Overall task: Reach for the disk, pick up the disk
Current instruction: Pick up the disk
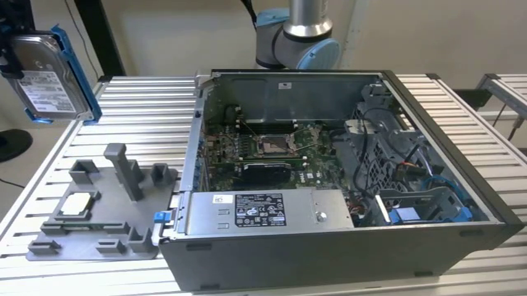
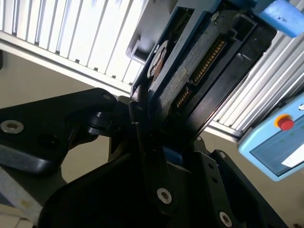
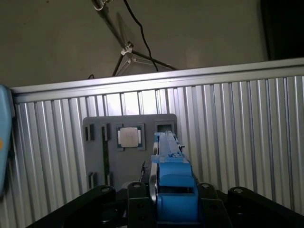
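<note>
While the gripper (image 3: 171, 192) keeps both jaws clenched on the disk (image 1: 53, 77), the disk hangs upright at the exterior view's left, aloft and clear of the slatted table (image 1: 140, 105). On the table, a grey fixture tray (image 1: 82, 239) carries a small square chip (image 1: 80, 203), just beside the open computer case (image 1: 329, 259).

You can't read disk (image 1: 51, 74) label (image 1: 43, 92): print too small. Fingers (image 1: 8, 61) beside disk cut off at exterior view's left edge.
</note>
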### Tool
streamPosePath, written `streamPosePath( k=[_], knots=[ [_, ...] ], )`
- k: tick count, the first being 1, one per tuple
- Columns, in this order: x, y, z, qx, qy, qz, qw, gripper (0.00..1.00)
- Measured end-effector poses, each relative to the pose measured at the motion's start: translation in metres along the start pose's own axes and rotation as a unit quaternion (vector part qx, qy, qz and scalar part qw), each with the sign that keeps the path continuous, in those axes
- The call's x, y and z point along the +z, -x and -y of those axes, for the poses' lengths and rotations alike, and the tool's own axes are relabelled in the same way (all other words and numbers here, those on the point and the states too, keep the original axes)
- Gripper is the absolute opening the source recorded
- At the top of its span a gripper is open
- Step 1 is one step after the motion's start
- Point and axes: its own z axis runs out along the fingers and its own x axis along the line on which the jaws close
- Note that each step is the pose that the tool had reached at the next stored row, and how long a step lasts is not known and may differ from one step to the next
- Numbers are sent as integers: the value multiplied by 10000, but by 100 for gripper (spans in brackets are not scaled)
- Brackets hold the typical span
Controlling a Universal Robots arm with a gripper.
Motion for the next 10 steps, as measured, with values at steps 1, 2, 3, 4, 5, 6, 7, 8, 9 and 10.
streamPosePath(
  k=[1, 2, 3, 4, 5, 6, 7, 8, 9, 10],
  knots=[
    [-16, 0, -2, 0, 0, 0, 10000, 0],
    [-31, -1, -3, 0, 0, 0, 10000, 0],
    [-47, -1, -5, 0, 0, 0, 10000, 0],
    [-63, -2, -7, 0, 0, 0, 10000, 0],
    [-79, -2, -8, 0, 0, 0, 10000, 0],
    [-94, -3, -10, 0, 0, 0, 10000, 0],
    [-111, -3, -12, 0, 0, 0, 10000, 0],
    [-126, -3, -13, 0, 0, 0, 10000, 0],
    [-141, -4, -15, 0, 0, 0, 10000, 0],
    [-157, -5, -17, 0, 0, 0, 10000, 0]
  ],
)
